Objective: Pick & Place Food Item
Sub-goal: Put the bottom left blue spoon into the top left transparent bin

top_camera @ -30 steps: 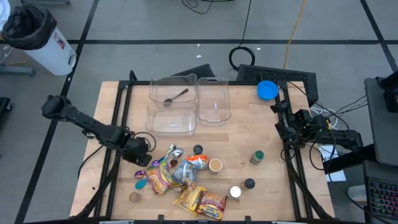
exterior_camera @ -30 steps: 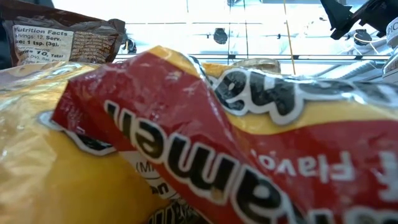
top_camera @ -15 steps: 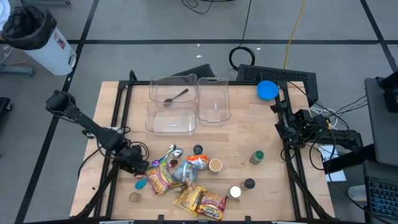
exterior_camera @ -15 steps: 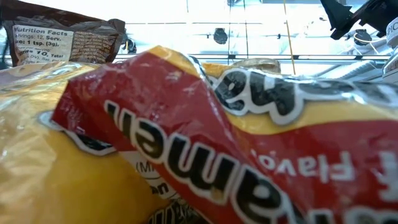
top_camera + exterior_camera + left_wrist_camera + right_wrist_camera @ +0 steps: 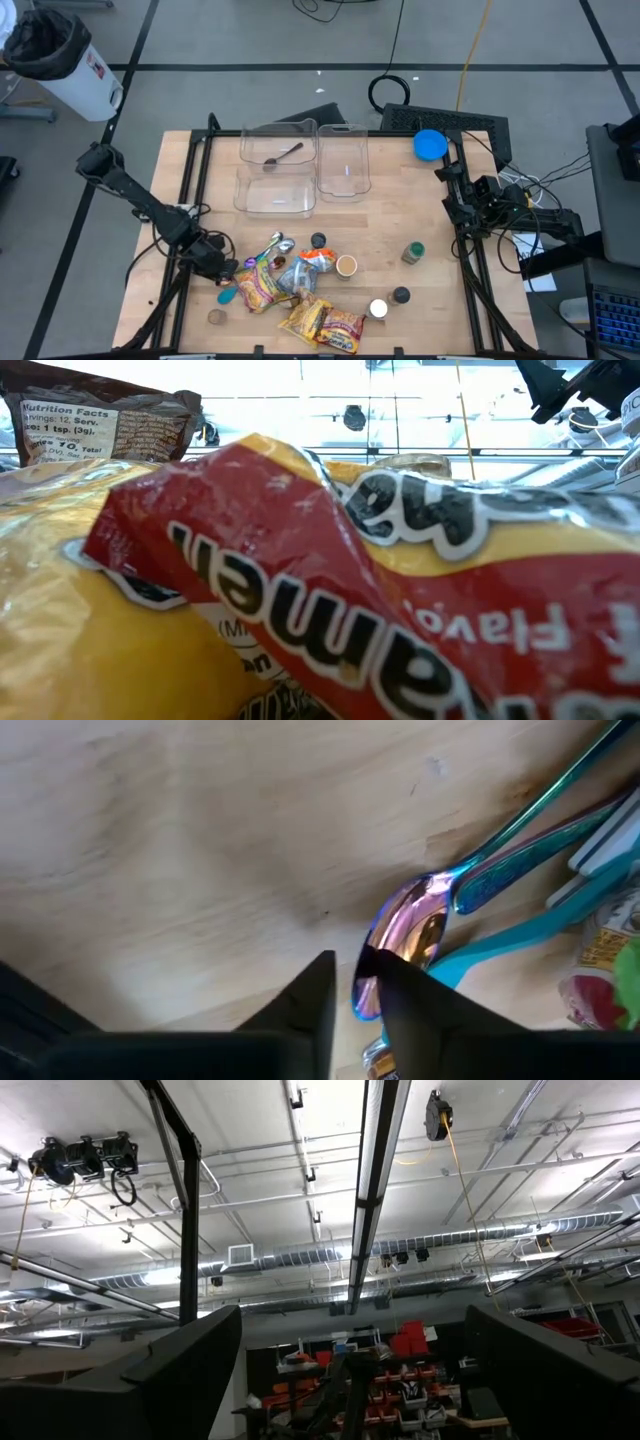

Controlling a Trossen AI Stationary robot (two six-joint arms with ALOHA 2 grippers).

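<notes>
A pile of food items lies at the near middle of the table: yellow and red snack bags (image 5: 322, 322), which fill the low view (image 5: 300, 590), an orange packet (image 5: 318, 260) and small jars. An iridescent spoon (image 5: 415, 925) lies flat on the wood at the pile's left end, beside a teal utensil (image 5: 520, 925). My left gripper (image 5: 224, 268) is down at the spoon, its fingers almost together (image 5: 348, 988). My right gripper (image 5: 470, 205) waits at the table's right side, open and empty, facing the ceiling (image 5: 350, 1370). My left gripper has the free tip of the spoon's bowl (image 5: 365, 1000) between its two fingers, which come from above and point down. The right finger (image 5: 400, 985) covers part of the bowl. The spoon still lies on the table, its handle pointing away toward the pile.
Three clear containers (image 5: 276, 172) (image 5: 344, 160) stand at the far middle, one with a spoon inside. A blue lid (image 5: 430, 145) lies far right. A cup (image 5: 346, 265), a green-lidded jar (image 5: 412, 252) and small caps (image 5: 400, 295) sit right of the pile.
My left gripper has moved toward the table's near edge and down, to the left end of the pile where the iridescent spoon lies. The pile and the right arm have stayed still.
</notes>
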